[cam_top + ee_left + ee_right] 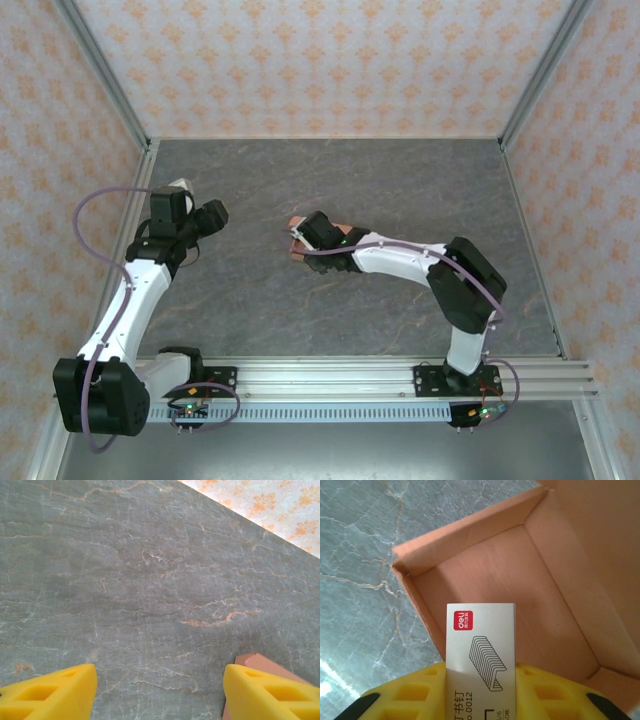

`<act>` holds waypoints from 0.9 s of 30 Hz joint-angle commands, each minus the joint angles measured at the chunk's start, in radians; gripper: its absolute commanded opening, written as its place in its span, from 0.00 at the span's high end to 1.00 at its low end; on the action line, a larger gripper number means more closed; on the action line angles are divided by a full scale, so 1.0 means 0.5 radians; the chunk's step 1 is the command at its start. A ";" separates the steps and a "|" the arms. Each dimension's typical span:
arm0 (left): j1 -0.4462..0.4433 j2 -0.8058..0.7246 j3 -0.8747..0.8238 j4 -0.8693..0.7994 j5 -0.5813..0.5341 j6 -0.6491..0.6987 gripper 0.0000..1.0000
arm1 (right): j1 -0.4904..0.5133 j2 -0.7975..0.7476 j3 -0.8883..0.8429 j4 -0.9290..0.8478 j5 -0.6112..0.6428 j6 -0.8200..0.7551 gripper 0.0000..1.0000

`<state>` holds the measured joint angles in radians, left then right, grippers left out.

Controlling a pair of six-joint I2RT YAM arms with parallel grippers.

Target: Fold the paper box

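**Grey marble-patterned table** (400, 190): the work surface, with both arms reaching out over it from the near edge.

**Salmon-orange thin cardboard paper box** (485, 575): sits near the middle of the table, directly under the right arm's wrist (297, 222). Its walls are up and its top is open. A broad panel of the same card rises along one side, probably the lid that has yet to be closed.

**Step in hand (judged):** something is being placed into the formed box before it is closed. To do this well, keep the load centred over the bare floor and clear of the near wall and corner. Lower it straight down, because the thin walls would buckle under a sideways nudge. Release only once the load rests flat.

**Right gripper** (481, 680): the yellow fingers are clamped on a small white printed packet (480, 630), which has a red logo and a line drawing of staples. The packet is held upright over the box opening.

**Left gripper** (160, 690): off to the left, with its yellow fingers (60, 690) standing apart and holding nothing. A salmon-orange corner (257, 661) shows just beyond one finger; I cannot tell if they touch.
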<state>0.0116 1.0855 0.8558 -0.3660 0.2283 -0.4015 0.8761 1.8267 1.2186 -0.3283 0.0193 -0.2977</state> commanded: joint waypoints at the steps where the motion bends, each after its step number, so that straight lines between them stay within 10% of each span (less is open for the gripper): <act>1: -0.026 -0.042 -0.033 0.051 -0.009 0.011 0.32 | -0.016 0.081 0.105 -0.055 0.065 -0.052 0.68; 27: -0.109 -0.082 -0.089 0.052 -0.052 0.030 0.32 | -0.019 -0.187 0.107 -0.167 0.127 -0.001 0.49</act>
<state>-0.0269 1.0554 0.8291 -0.3626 0.2230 -0.3943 0.8715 1.8164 1.2758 -0.3920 0.1001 -0.3149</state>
